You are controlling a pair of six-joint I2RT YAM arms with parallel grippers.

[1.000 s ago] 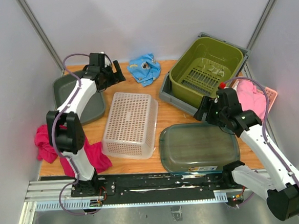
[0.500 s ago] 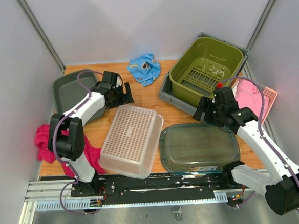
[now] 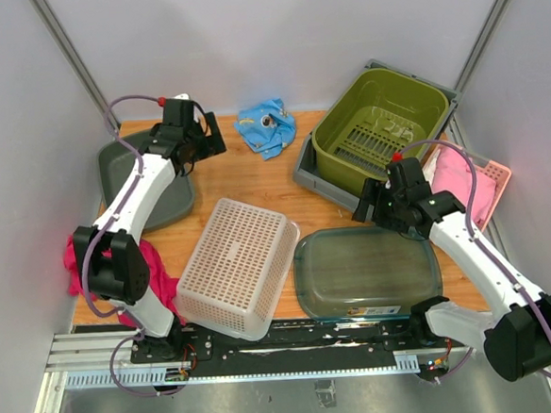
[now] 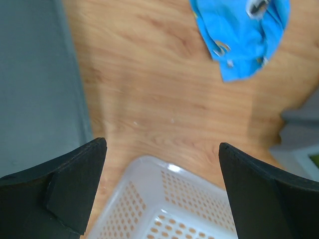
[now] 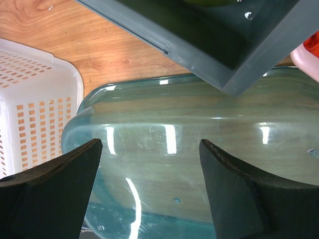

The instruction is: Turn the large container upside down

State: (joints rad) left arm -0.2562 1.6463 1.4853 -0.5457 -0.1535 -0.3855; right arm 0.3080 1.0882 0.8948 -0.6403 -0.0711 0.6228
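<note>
Left hand (image 3: 206,136), fingers spread and empty, upper left of frame; right hand (image 3: 368,203), likewise spread, above glass dish (image 3: 365,271); large container (image 3: 234,266), base up, lower centre on tabletop (image 3: 254,175).

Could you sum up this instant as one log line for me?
white basket: bottom up, ungripped | left pincer: open, clear of it | right pincer: open, over glass dish
</note>
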